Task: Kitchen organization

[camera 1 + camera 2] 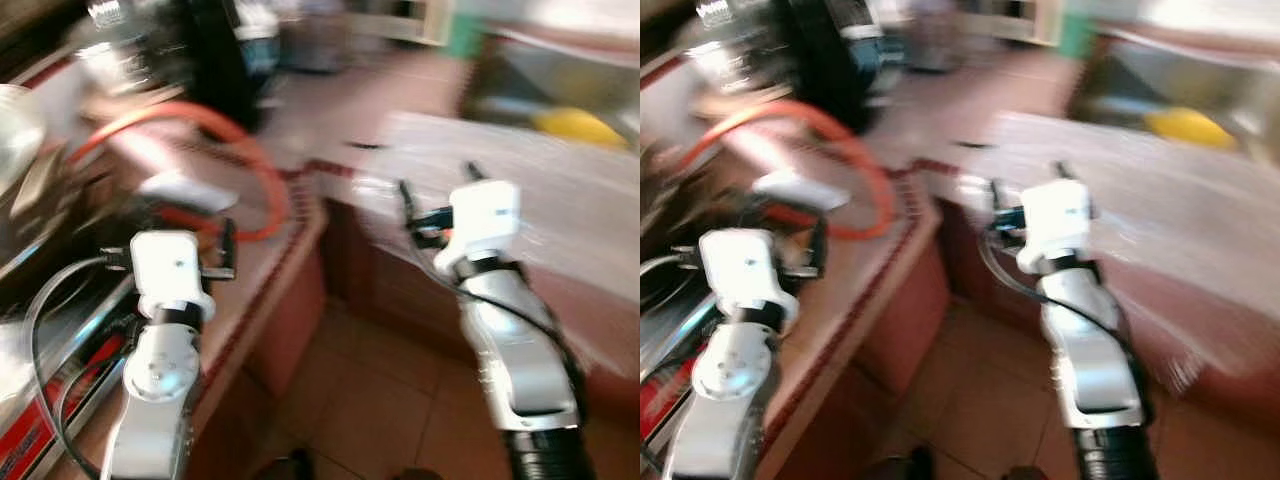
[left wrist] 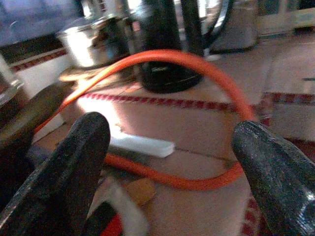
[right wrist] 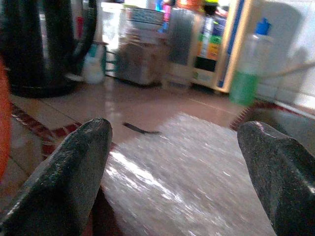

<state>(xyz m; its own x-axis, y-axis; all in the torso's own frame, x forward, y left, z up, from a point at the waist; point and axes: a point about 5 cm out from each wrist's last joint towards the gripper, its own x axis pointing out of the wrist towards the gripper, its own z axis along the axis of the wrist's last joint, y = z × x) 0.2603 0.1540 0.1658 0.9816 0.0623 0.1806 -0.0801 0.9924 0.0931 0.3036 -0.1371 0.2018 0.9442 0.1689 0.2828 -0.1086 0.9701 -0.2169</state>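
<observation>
Two grippers are raised ahead of us, both spread wide and holding nothing, which suits a moment of approach: the blur in the head views suggests we are moving or turning, so neither is committed to a grasp.

Nearest, the left gripper (image 1: 215,262) hovers just over the edge of the reddish-brown tiled tabletop (image 2: 197,128). Directly beyond its fingers (image 2: 74,162) lies a flat white bar-shaped object (image 2: 140,145), and a loop of orange hose or cable (image 2: 197,64) curves around it, bending back at the right and running off to the left. We cannot tell what the white piece is. Since the loose loop sprawls across the work surface, we judge it a likely thing to tidy.

The right gripper (image 1: 435,200) hangs over the corner where the counter turns, its fingers (image 3: 69,172) released above a sheet of clear, crinkled plastic film (image 3: 197,182) spread on the tabletop. A small dark object (image 3: 140,130) lies just past the film's far edge; it is too small to identify.

Farther off stands a tall black kettle-like jug (image 2: 167,44), beyond the orange loop. Next to it, by the wall, sits a shiny steel lidded pot (image 2: 88,44). Far beyond the right gripper a clear bottle of green liquid with a blue cap (image 3: 248,64) stands at the wall beside a sink (image 1: 560,85) holding something yellow (image 1: 575,125), probably kept there for washing up.
</observation>
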